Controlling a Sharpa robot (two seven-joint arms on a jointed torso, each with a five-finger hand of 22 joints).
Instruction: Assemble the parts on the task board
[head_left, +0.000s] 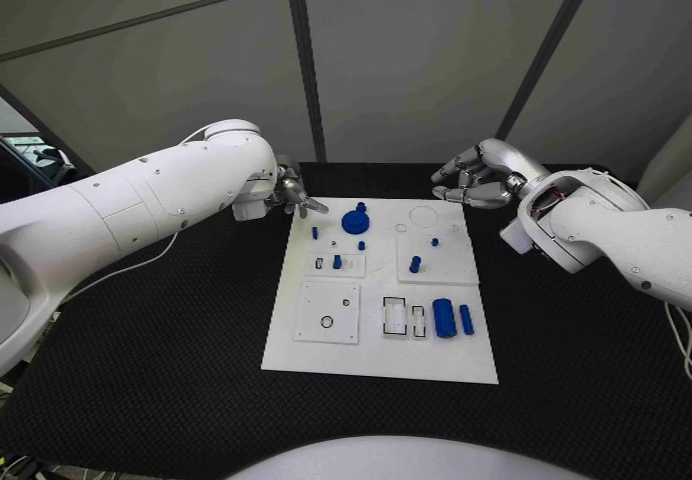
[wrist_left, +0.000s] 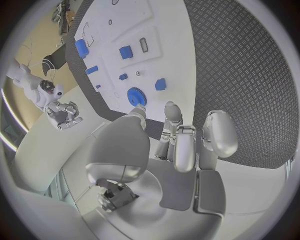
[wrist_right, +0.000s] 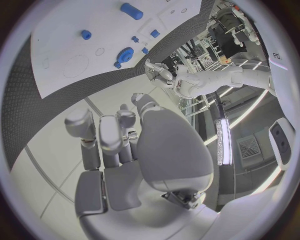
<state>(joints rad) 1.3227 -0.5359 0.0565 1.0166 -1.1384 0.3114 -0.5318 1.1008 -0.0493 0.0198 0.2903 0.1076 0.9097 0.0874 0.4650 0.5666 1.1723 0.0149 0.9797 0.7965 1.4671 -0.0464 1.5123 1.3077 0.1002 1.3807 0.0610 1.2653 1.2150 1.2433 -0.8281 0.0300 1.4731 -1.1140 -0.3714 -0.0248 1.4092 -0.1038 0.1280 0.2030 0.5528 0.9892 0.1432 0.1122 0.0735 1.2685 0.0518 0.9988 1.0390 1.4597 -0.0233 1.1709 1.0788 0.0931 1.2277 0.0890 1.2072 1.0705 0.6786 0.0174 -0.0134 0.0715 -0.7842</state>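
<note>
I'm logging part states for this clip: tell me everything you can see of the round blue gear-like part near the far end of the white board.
The blue gear is a flat, toothed disc with a small raised hub, matte plastic by the look. It lies flat on the task board near its far edge, with a small blue piece just beyond it. The left hand hovers beside it with nothing in its fingers and does not touch it. The left wrist view shows its teeth.
</note>
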